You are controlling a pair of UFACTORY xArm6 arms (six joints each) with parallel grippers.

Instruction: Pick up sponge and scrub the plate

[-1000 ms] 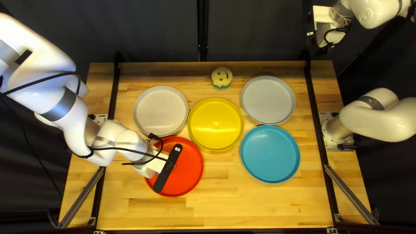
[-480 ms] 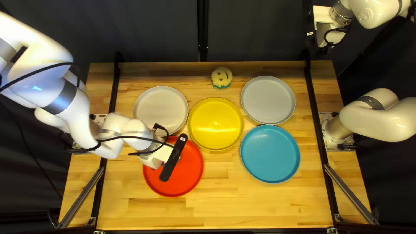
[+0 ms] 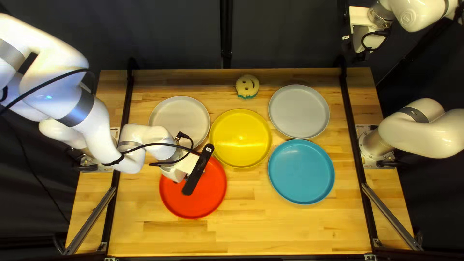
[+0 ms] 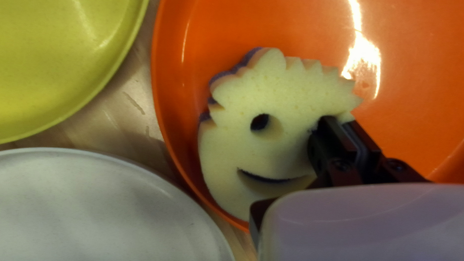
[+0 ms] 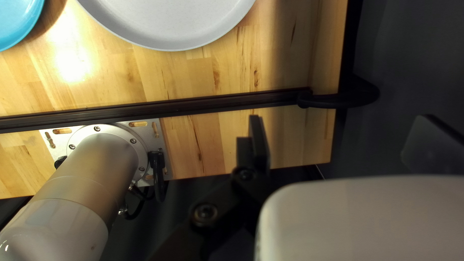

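A dark curtain (image 3: 169,36) hangs behind the far edge of a pale wooden table (image 3: 270,227).

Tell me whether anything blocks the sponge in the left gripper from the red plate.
Nothing visible does: the left gripper holds the sponge inside the rim of the red plate, though the sponge's underside is hidden.

Red plate (image 3: 208,198) glossy; sponge (image 4: 290,96) matt; table (image 3: 290,227) wood.
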